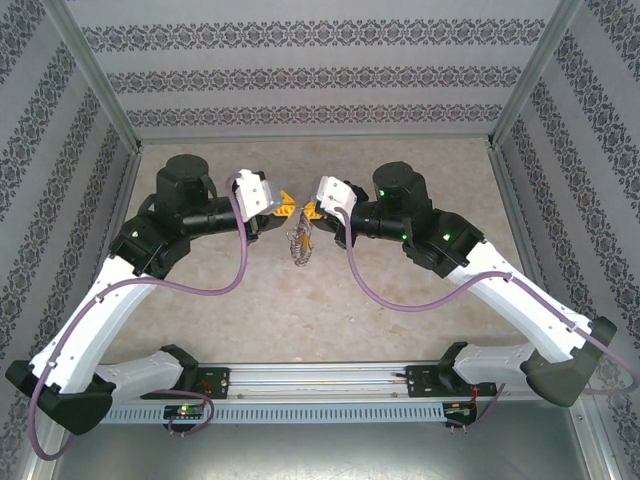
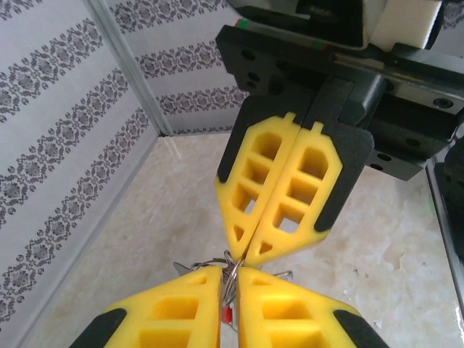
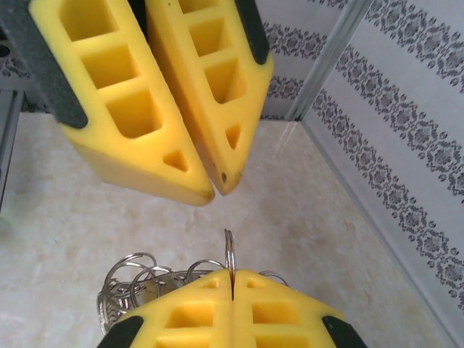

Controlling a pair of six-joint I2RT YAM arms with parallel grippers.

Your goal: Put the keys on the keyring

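Right wrist view. Pinches the keyring [image 3: 229, 248] in the closed right gripper [image 3: 232, 275], loop upright and edge-on at lower centre. Holds the left gripper [image 3: 215, 190] just above, upper centre, tips a slit apart, aimed at the loop's free top.

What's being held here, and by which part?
The right gripper pinches the keyring by its thin loop; whether the left gripper grips it too is unclear.

We see a beige, marbled tabletop [image 1: 300, 310] closed in on the far, left and right sides by walls of grey-and-white ornamental striped wallpaper [image 1: 320, 70]. Bare metal posts [image 1: 95, 75] stand at the two far corners. A metal rail [image 1: 320, 385] runs left to right along the near edge.
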